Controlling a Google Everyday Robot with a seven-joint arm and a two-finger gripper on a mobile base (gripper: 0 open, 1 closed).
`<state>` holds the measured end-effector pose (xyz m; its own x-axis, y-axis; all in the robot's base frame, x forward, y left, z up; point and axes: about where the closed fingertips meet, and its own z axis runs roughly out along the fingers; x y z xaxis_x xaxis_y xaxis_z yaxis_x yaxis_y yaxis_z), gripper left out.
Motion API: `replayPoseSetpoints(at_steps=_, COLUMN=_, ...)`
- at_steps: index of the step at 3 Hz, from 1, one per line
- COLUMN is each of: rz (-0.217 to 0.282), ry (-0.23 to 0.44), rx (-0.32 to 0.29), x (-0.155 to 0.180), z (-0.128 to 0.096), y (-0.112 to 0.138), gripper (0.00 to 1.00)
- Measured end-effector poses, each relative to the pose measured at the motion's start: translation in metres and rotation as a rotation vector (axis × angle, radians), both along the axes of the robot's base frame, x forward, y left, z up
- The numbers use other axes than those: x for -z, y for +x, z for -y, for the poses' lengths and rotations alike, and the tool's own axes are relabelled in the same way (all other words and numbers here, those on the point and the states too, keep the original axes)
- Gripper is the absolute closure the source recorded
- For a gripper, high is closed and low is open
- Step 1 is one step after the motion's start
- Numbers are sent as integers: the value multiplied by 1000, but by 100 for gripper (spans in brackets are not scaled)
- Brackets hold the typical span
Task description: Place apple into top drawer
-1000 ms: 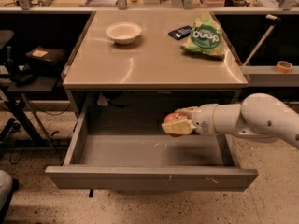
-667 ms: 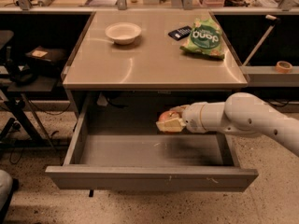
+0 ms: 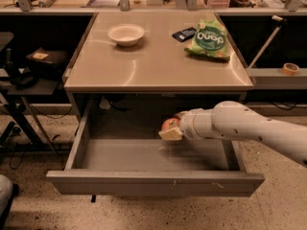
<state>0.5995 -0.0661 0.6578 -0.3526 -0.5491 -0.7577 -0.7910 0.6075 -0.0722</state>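
Observation:
The top drawer [image 3: 153, 181] is pulled wide open below the table, its scuffed grey bottom showing. My gripper [image 3: 171, 128] reaches in from the right, over the back middle of the drawer, a little above its bottom. It is shut on the small red-orange apple [image 3: 169, 124], which shows between the pale fingers [image 3: 171, 134]. The white arm [image 3: 240, 128] stretches across the drawer's right half and hides part of the drawer's right side.
On the table top [image 3: 158, 63] stand a white bowl [image 3: 126, 34], a green snack bag [image 3: 209, 39] and a small dark object [image 3: 183, 34]. A roll of tape [image 3: 290, 69] lies on the shelf at right. A dark stand with cables [image 3: 24, 80] is at left.
My gripper has moved left with the apple, further toward the middle of the open drawer. The drawer and the things on the table have not moved.

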Motion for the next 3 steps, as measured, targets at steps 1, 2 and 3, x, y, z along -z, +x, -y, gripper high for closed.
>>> replayPoseSetpoints(at_steps=1, rz=11, ry=-98, rx=-24, x=13, z=7, y=-14, gripper=100)
replayPoseSetpoints(at_steps=2, rz=9, ry=-159, rx=-57, x=20, z=11, y=-24, gripper=100)
replayPoseSetpoints(at_steps=3, rz=9, ry=-161, rx=-58, x=20, z=11, y=-24, gripper=82)
